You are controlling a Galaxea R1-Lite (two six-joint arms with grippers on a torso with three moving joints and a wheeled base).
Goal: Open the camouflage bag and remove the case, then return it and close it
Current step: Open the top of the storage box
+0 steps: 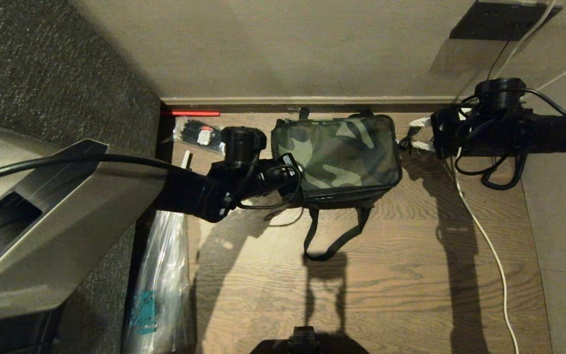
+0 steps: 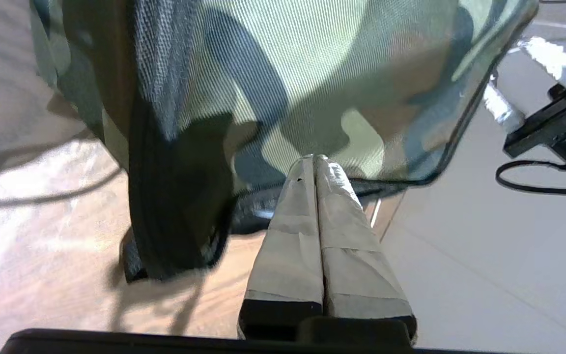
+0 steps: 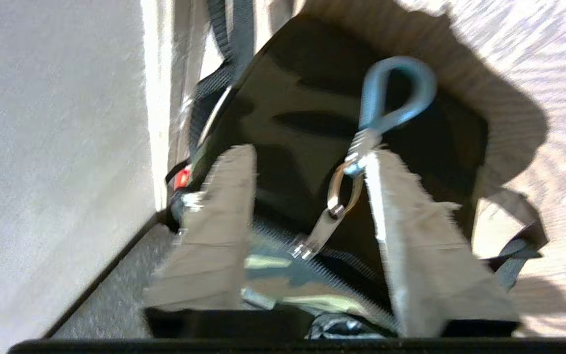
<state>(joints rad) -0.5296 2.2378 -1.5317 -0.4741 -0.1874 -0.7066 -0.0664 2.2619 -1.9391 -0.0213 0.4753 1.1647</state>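
Note:
The camouflage bag (image 1: pixel 337 155) stands on the wood floor against the wall, lid down. My left gripper (image 2: pixel 315 158) is at the bag's left end, shut with nothing between its fingers, tips against the lid's edge (image 2: pixel 352 98). My right gripper (image 3: pixel 308 152) is at the bag's right end, jaws apart around the zipper pull. The metal ring (image 3: pixel 344 189) and light-blue loop (image 3: pixel 396 93) lie between the fingers, close to one taped finger (image 3: pixel 410 231). In the head view this gripper (image 1: pixel 413 138) sits just off the bag's right side. The case is hidden.
A clear plastic bag (image 1: pixel 162 275) lies at the left beside dark furniture (image 1: pixel 42 73). A small packet (image 1: pixel 199 132) sits by the wall. A white cable (image 1: pixel 484 236) runs down the floor on the right. The bag's strap (image 1: pixel 334 236) trails forward.

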